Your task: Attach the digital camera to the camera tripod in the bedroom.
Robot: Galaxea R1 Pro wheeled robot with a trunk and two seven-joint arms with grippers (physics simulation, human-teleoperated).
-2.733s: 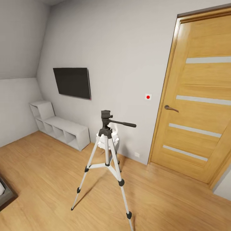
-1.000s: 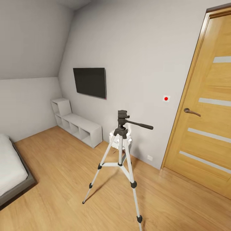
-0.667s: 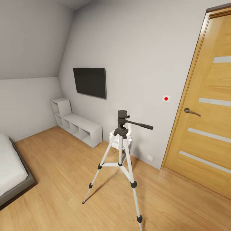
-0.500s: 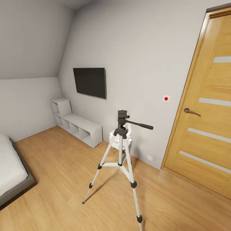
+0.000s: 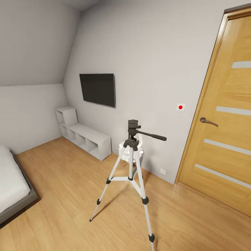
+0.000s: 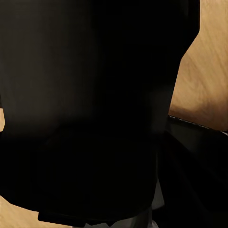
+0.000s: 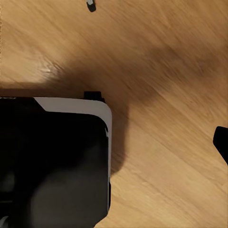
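The camera tripod (image 5: 131,173) stands on the light wood floor in the middle of the head view, with silver-white legs spread. Its black pan head (image 5: 132,126) is bare on top, and its long handle (image 5: 152,135) points right. The digital camera is out of view as a recognisable thing. A large black mass (image 6: 90,109) sits right against the left wrist lens, and I cannot tell what it is. In the right wrist view one dark fingertip (image 7: 222,142) shows at the picture's edge over bare floor, with nothing at the centre.
A white ball-cluster lamp (image 5: 136,152) stands just behind the tripod, by the wall. White cube shelves (image 5: 85,137) and a wall TV (image 5: 97,89) are at the left, a grey bed (image 5: 14,190) at the near left, a wooden door (image 5: 226,125) at the right. A black, white-edged body (image 7: 57,161) hangs over the floor.
Compared with 2.7 s ago the whole head view has swung left, bringing the bed into view. Over the last second nothing has moved.
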